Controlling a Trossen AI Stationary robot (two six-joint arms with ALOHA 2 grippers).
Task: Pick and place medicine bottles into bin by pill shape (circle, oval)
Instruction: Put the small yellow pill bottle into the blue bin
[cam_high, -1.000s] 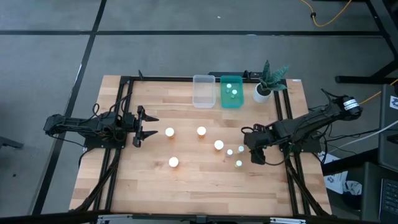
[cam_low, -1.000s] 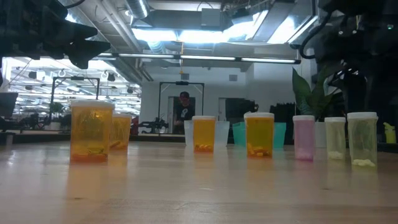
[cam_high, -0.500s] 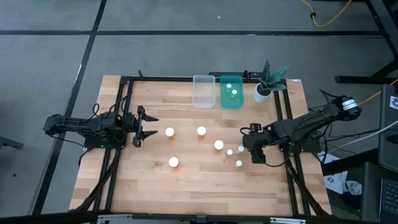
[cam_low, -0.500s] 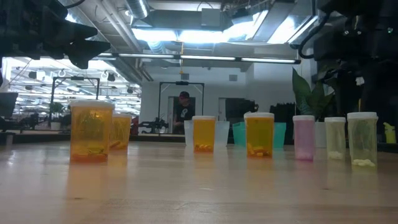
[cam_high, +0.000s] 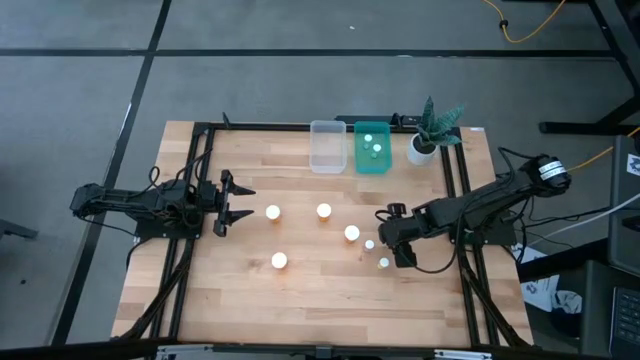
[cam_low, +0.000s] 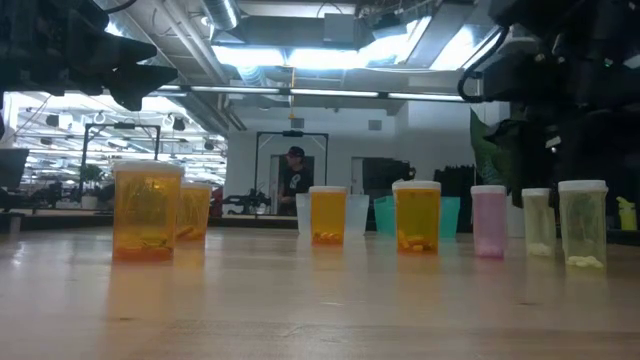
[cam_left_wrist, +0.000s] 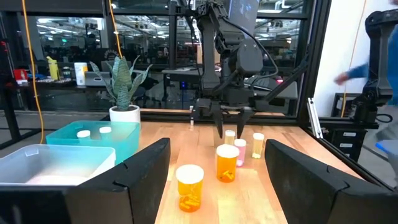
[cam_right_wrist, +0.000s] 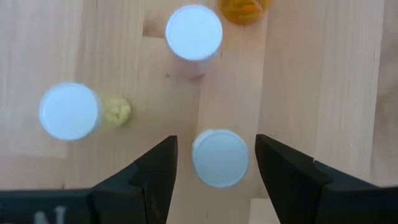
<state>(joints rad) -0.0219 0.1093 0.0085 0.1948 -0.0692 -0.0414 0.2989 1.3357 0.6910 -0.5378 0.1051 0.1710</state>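
Four orange bottles with white caps stand on the table: (cam_high: 272, 212), (cam_high: 323, 211), (cam_high: 352, 233), (cam_high: 279, 261). Two small bottles (cam_high: 369, 244), (cam_high: 384, 263) stand near them. My right gripper (cam_high: 391, 238) hides a third small bottle in the high view. In the right wrist view the gripper (cam_right_wrist: 216, 148) is open and points down. Its fingers stand on either side of that bottle's white cap (cam_right_wrist: 219, 157) without touching it. The clear bin (cam_high: 327, 146) and the teal bin (cam_high: 373, 160) stand at the far edge; two small bottles (cam_high: 368, 139), (cam_high: 376, 150) stand in the teal bin. My left gripper (cam_high: 235, 200) is open and empty at the left.
A white pot with a green plant (cam_high: 424, 146) stands to the right of the teal bin. Two more white caps (cam_right_wrist: 194, 32), (cam_right_wrist: 68, 111) stand close to my right gripper. Bare wood lies along the near edge (cam_high: 320, 300).
My right gripper has gone toward the table's left edge. It now stands over the small bottle that stood uncovered beside it before. The bottles have not moved.
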